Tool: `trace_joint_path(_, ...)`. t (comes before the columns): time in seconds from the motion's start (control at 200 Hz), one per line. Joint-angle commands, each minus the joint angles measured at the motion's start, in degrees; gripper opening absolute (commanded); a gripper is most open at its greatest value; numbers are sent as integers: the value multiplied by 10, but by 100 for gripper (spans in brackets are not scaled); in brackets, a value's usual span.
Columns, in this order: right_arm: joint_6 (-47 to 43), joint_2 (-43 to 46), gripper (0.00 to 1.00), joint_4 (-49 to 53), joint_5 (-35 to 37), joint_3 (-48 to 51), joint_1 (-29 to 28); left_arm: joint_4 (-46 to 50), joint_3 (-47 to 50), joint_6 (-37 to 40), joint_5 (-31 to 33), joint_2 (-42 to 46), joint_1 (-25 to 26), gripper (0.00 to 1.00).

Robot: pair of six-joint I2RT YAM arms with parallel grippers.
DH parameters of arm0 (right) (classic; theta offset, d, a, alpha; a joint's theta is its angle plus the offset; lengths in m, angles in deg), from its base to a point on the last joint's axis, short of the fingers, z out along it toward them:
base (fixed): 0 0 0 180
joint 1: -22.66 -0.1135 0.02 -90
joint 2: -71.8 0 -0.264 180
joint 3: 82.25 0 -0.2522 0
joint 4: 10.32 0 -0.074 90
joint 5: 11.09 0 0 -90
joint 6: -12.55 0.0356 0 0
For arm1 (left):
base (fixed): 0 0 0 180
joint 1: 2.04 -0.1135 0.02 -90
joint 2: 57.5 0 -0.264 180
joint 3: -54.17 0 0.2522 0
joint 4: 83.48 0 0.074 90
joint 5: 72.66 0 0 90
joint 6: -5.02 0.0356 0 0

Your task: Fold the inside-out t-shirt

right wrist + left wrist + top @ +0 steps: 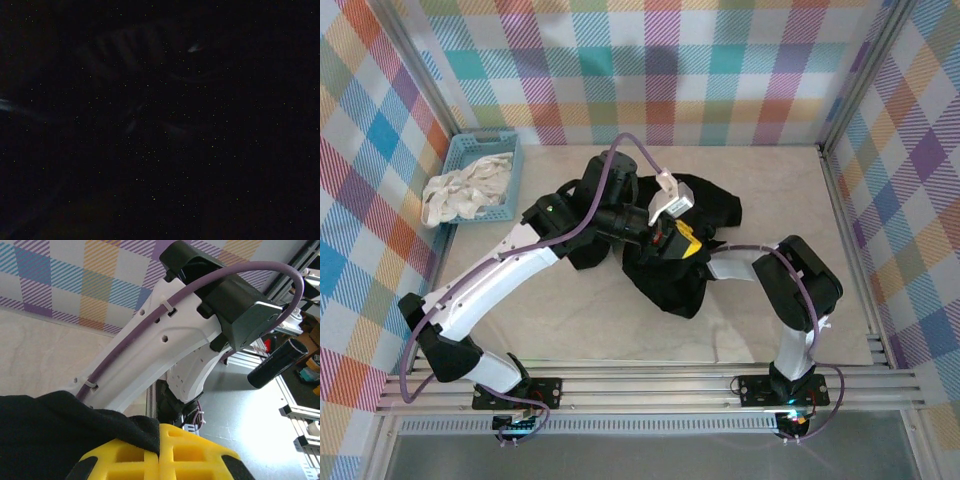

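Right tool: sunk in the black folds right of centre; it is partly open, but I cannot tell its hold.
Left tool: yellow fingers pressed together, cloth seemingly pinched at the tips.
Large black cloth inside-out t-shirt: bunched mid-frame on the beige tabletop.
Next move: I'd draw the pinched edge outward slowly, spreading the bunch flat before folding.

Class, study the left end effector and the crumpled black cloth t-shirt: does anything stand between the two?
Nothing visible does. The left end effector, with yellow block fingers, is shut right at the crumpled black cloth t-shirt; black cloth lies over one finger and reaches the seam where the fingers meet.
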Motion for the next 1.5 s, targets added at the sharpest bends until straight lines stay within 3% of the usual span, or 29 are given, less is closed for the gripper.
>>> trace_joint_path(0.0, 20, -19, 43, 71, 15, -35, 5, -10, -33, 2, -38, 25, 12, 0)
trace_joint_path(0.32, 22, 18, 56, 71, -78, -28, 5, -8, -31, -12, 31, 14, 12, 0)
trace_joint_path(0.455, -55, 0, 62, 149, 9, -70, -8, -18, -35, -23, 2, 13, 13, 0)
trace_joint_path(0.615, -223, -9, 66, 118, 89, -71, -42, -17, -32, -20, 8, 21, 13, 0)
trace_joint_path(0.855, -312, -43, 68, 120, 73, -121, -36, -23, -34, -36, 1, 18, 14, 0)
trace_joint_path(1.02, -328, -92, 69, 161, 67, -170, -8, -30, -40, -38, -6, 35, 13, 0)
trace_joint_path(1.18, -315, -120, 71, 238, 42, -214, 12, -21, -60, -25, 42, 45, 13, 0)
trace_joint_path(1.495, -288, -183, 85, 386, 6, -318, 43, -17, -112, 6, 118, 58, 13, 0)
